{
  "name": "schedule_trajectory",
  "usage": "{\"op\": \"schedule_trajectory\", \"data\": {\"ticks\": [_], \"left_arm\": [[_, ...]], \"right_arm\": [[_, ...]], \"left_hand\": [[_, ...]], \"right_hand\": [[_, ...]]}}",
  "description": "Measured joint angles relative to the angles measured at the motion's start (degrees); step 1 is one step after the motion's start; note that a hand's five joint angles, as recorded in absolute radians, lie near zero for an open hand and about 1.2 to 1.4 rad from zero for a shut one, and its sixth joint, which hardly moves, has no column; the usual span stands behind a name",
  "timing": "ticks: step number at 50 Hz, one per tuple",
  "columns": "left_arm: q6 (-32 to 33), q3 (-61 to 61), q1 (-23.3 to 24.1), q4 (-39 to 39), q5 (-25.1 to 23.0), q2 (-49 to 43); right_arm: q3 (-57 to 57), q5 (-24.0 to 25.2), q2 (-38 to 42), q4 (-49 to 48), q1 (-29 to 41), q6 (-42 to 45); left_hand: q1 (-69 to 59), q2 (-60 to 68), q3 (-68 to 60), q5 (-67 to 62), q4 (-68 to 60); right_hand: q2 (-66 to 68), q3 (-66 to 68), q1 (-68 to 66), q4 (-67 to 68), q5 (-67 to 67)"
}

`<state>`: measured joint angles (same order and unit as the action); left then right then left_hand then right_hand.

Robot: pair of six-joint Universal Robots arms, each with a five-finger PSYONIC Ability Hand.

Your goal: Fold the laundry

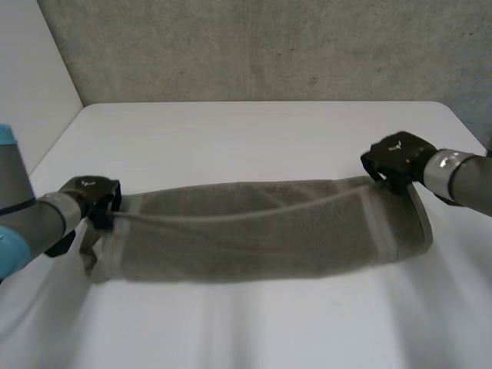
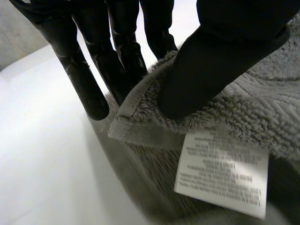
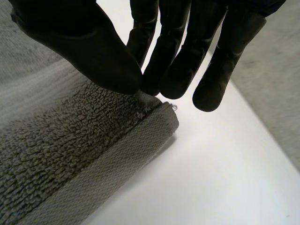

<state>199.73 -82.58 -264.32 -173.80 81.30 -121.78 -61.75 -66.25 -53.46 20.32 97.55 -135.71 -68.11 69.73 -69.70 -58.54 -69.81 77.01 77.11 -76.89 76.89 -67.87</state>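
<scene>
Black-fingered, pinches one end corner of the grey towel [image 1: 261, 231] in the left hand [image 1: 91, 196], the other in the right hand [image 1: 398, 157], stretching it across the white table [image 1: 254, 138], presumably for a straight fold.

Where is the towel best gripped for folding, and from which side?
The corners at its short ends, from above. The towel lies long across the table; thin hemmed corners suit a pinch, as the left hand and right hand show.
</scene>
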Motion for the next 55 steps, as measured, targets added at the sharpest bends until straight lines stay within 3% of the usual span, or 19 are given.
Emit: {"op": "schedule_trajectory", "data": {"ticks": [7, 17, 35, 36, 39, 42, 43, 48, 55], "left_arm": [[-3.06, 11.16, 1.75, -0.69, 0.96, -8.06], [-3.02, 17.10, 2.67, -2.88, 0.94, -13.51], [-2.86, 17.71, 3.02, -9.49, 1.42, -15.05], [-2.93, 17.64, 3.03, -9.77, 1.52, -15.07], [-3.01, 17.41, 3.03, -10.16, 1.66, -15.10], [-3.01, 17.00, 3.11, -10.35, 1.86, -14.97], [-3.04, 16.84, 3.14, -10.34, 1.90, -14.84], [-3.27, 15.73, 3.34, -10.17, 1.91, -13.33], [-3.62, 10.98, 3.37, -10.29, 1.72, -6.22]], "right_arm": [[9.05, -4.74, 7.88, -6.37, 2.42, -3.94], [17.84, -10.39, 16.07, -6.99, 3.58, -3.64], [18.90, -11.35, 18.96, -13.56, 3.57, -3.82], [18.89, -11.40, 19.14, -14.17, 3.61, -3.82], [18.97, -11.48, 19.50, -15.02, 3.77, -3.91], [19.42, -11.82, 19.73, -15.52, 4.17, -4.59], [19.64, -12.05, 19.59, -15.52, 4.29, -5.21], [19.97, -12.72, 17.12, -15.23, 4.52, -9.70], [16.00, -12.71, 6.45, -14.75, 4.08, -19.14]], "left_hand": [[0.00, 0.00, 0.00, 0.00, 0.00], [0.00, 0.00, 0.00, 0.00, 0.00], [-0.02, 0.00, 0.00, -0.25, 0.00], [-0.02, 0.00, 0.00, -0.24, 0.00], [13.56, -15.24, 15.07, 12.94, 14.05], [43.13, -45.52, 44.92, 45.14, 45.45], [49.82, -51.46, 50.92, 49.18, 50.93], [56.11, -58.07, 57.97, 55.37, 58.00], [57.88, -59.85, 59.90, 56.45, 60.01]], "right_hand": [[0.00, 0.00, -0.02, 0.00, 0.00], [0.00, 0.00, -0.02, 0.00, 0.00], [0.00, 0.00, -0.02, 0.00, 0.00], [-4.62, -4.61, 4.47, -4.54, 5.19], [-24.45, -22.84, 23.91, -22.41, 24.18], [-55.09, -54.46, 54.36, -53.43, 57.49], [-59.73, -59.54, 59.60, -58.85, 62.47], [-62.57, -63.11, 63.15, -61.72, 64.27], [-62.57, -63.11, 63.37, -61.72, 64.28]]}}
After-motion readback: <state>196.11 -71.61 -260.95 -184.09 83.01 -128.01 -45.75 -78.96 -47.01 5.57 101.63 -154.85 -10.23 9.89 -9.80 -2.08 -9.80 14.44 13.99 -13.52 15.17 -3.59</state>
